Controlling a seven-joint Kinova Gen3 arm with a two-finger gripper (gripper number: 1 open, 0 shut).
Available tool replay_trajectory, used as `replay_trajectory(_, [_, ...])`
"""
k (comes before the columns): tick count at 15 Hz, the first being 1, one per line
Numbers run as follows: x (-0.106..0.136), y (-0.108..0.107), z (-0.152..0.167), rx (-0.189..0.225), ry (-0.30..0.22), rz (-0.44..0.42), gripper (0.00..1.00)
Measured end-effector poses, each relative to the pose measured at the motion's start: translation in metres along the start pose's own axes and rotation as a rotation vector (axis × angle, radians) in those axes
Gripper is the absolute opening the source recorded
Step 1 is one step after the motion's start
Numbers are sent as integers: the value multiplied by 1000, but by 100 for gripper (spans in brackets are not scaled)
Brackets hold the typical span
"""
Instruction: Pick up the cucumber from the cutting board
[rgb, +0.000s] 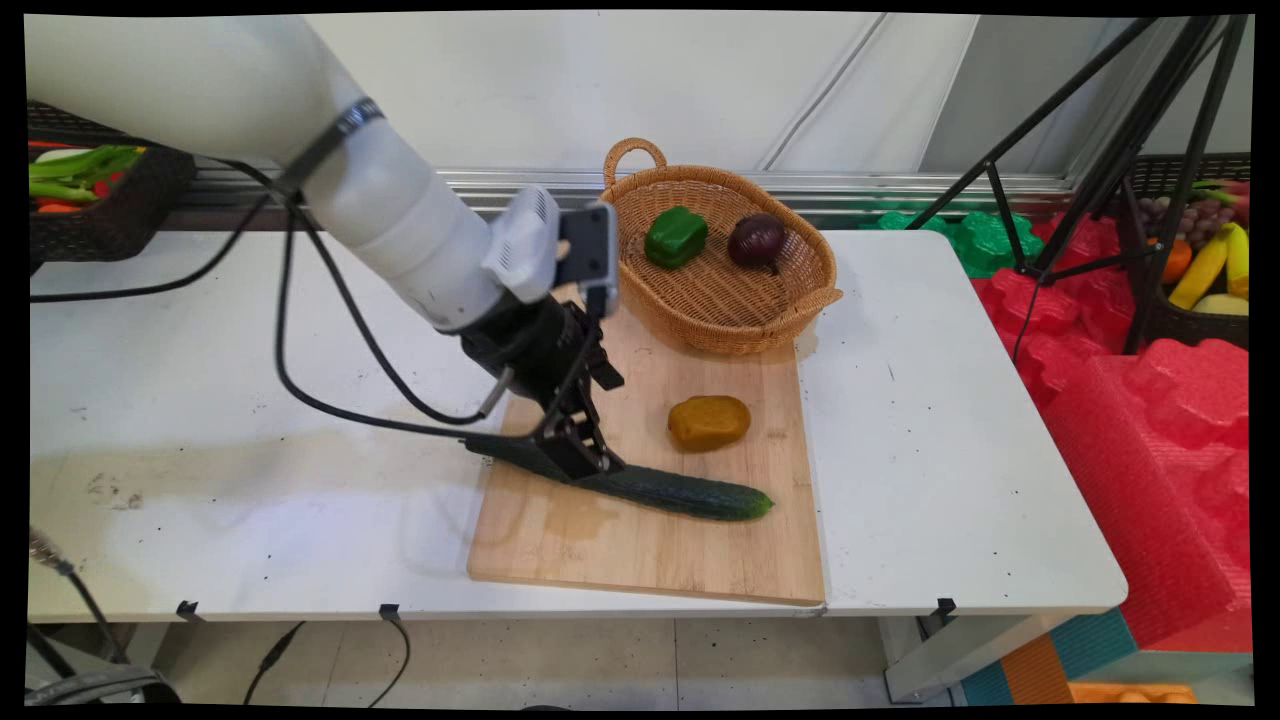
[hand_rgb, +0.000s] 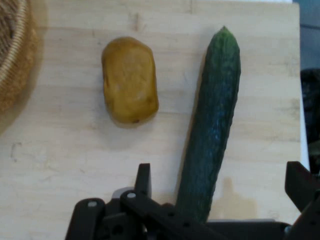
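A long dark green cucumber (rgb: 680, 490) (hand_rgb: 212, 130) lies across the near part of a wooden cutting board (rgb: 650, 560) (hand_rgb: 60, 165). My gripper (rgb: 585, 455) (hand_rgb: 220, 175) is down over the cucumber's left half, open, with one finger on each side of it and a wide gap on one side. A yellow-brown potato (rgb: 709, 422) (hand_rgb: 130, 80) rests on the board just beyond the cucumber, apart from it.
A wicker basket (rgb: 720, 320) (hand_rgb: 15, 60) at the board's far end holds a green pepper (rgb: 676, 236) and a red onion (rgb: 757, 240). Black cables (rgb: 330, 400) hang from my arm above the table at left. A black tripod (rgb: 1090, 180) and red foam (rgb: 1150, 420) stand off the right edge.
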Motion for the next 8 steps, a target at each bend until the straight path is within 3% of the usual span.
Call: replay_trajectory(8, [4,-11,65,-33,-76,130,100])
